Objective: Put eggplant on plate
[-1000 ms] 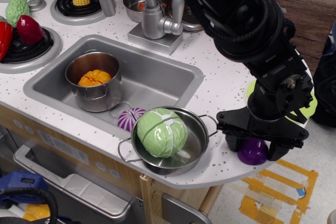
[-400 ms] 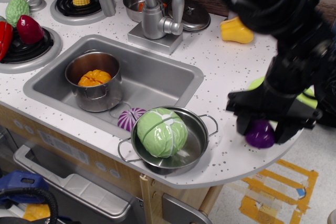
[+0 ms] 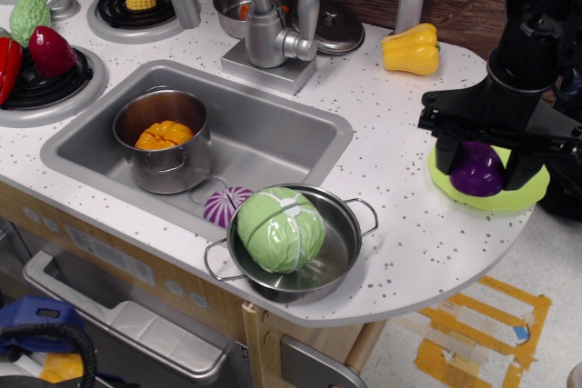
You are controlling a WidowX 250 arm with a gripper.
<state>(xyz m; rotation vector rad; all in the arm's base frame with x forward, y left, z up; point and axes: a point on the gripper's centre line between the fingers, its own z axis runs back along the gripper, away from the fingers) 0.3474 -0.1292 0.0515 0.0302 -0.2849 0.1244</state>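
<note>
Bright even light; steel glare; arm slightly blurred.

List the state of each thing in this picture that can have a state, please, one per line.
hand: closed around the eggplant
eggplant: held, over the plate
plate: flat on the counter edge
pan: upright, holds a cabbage
pot: upright in the sink, holds an orange item

eggplant [image 3: 476, 170] over plate [image 3: 509, 195], right edge | pan [image 3: 338, 252] lower centre | sink [image 3: 273, 138] left of centre | pot [image 3: 164, 147] in sink
</note>
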